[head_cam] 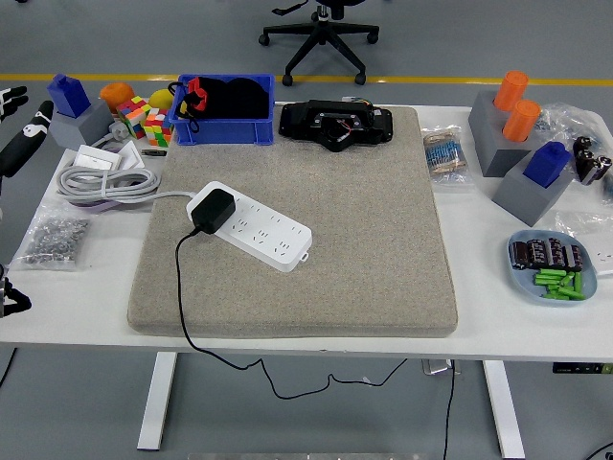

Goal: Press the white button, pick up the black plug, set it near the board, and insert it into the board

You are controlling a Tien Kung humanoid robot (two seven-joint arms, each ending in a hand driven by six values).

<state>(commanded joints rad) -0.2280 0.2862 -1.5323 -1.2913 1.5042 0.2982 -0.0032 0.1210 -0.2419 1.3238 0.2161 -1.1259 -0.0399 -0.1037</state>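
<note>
Black plug [212, 210] seated in white board [252, 226] at its 9 o'clock end, on grey mat [335, 240]; insertion apparently complete. Left hand [19, 144] at frame's 9 o'clock edge, finger state indeterminable. Right hand not visible.

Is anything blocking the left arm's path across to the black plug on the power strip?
Partly: the coiled grey cable lies between the left arm at the table's left edge and the black plug, which sits in the white power strip.
</note>
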